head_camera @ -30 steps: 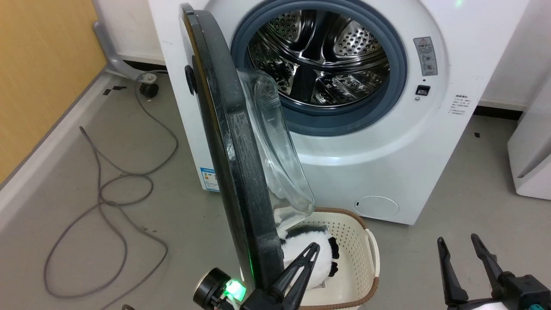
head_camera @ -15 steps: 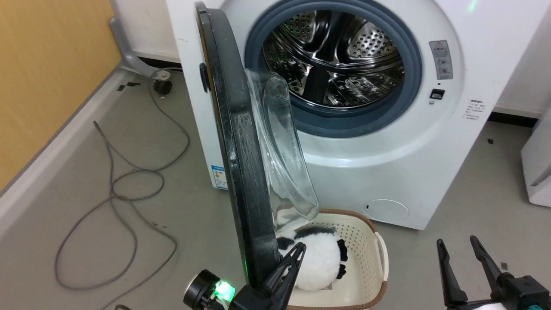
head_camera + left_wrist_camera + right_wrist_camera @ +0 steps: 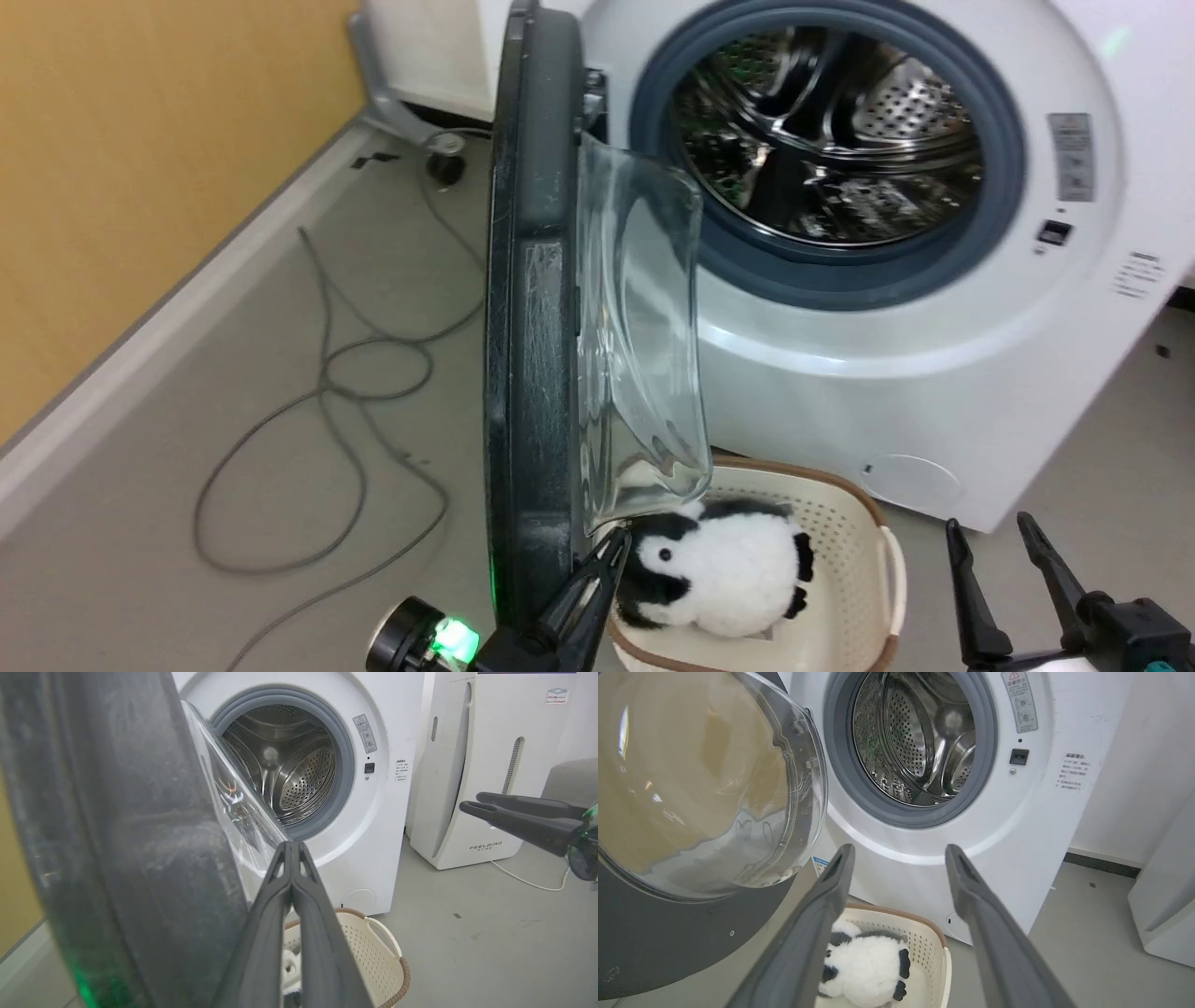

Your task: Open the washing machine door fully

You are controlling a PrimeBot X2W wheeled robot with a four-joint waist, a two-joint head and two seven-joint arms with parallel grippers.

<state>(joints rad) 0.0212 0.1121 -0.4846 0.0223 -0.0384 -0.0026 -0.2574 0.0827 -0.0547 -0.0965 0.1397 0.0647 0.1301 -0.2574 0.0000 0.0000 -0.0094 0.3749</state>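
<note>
The washing machine door (image 3: 527, 327) hangs edge-on at 9 o'clock of the drum (image 3: 831, 140). Looks heavy, stiff and slick, so I'd push the rim, not the glass (image 3: 644, 327). The left gripper (image 3: 616, 541) has its fingers pressed together beside it; the right gripper (image 3: 988, 523) has them apart.

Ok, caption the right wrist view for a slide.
Open right gripper faces the washer, door open at left, plush panda in the basket below.

Laundry corner, probably test lab: washing machine (image 3: 934, 392), laundry basket (image 3: 840, 509), loose cable (image 3: 198, 509) on bare grey floor (image 3: 112, 560) (second white appliance (image 3: 467, 788) beside).
</note>
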